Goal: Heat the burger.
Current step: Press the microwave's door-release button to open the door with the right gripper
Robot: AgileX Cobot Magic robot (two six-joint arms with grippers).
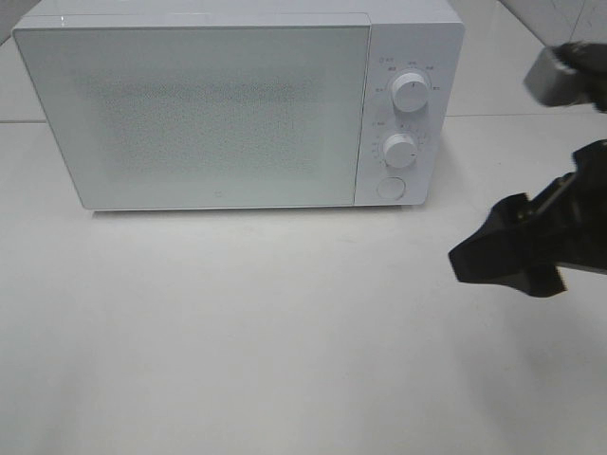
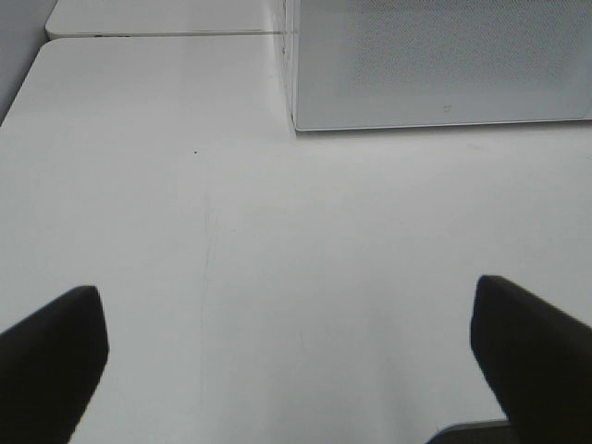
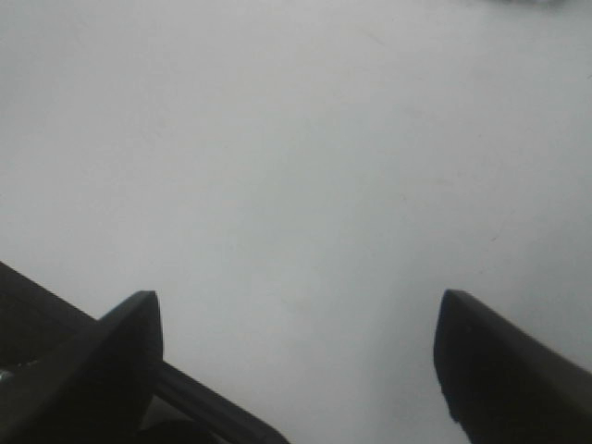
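The burger is out of view in every frame. A white microwave (image 1: 190,104) stands at the back of the white table (image 1: 266,322) with its frosted door shut; its lower front corner (image 2: 435,65) also shows in the left wrist view. My right gripper (image 1: 484,248) hovers at the right side of the table, in front of the microwave's control panel and to its right; its jaws are open with nothing between them (image 3: 296,314). My left gripper (image 2: 287,296) is wide open over bare table and holds nothing. It lies outside the exterior view.
The microwave's panel carries two round knobs, an upper knob (image 1: 410,91) and a lower knob (image 1: 400,150), above a round button (image 1: 390,188). A grey and black part of the right arm (image 1: 560,76) shows at the upper right. A seam runs between table sections (image 2: 157,34) beside the microwave.
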